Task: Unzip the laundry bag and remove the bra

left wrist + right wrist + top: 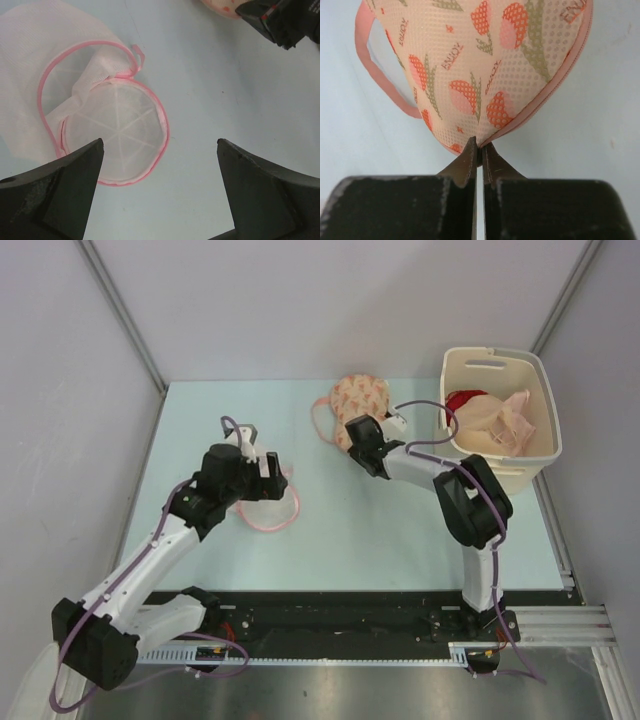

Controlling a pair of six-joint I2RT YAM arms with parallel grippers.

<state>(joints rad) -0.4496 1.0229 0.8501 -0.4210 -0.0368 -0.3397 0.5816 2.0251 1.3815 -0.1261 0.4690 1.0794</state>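
Note:
The laundry bag (361,397) lies at the back middle of the table, cream-peach with red-pink tulip motifs and pink edging. In the right wrist view the laundry bag (480,60) fills the top, with a pink loop (367,62) at its left. My right gripper (480,150) is shut, pinching the near tip of the bag at its pink edging; in the top view it (352,428) sits at the bag's near edge. My left gripper (160,142) is open and empty, hovering over the table; it also shows in the top view (266,472). The bra is hidden.
A round white mesh item with pink trim (117,135) lies under my left gripper, also in the top view (270,508). A cream basket (540,455) at the back right holds a red garment (462,400) and pale cream garments (500,422).

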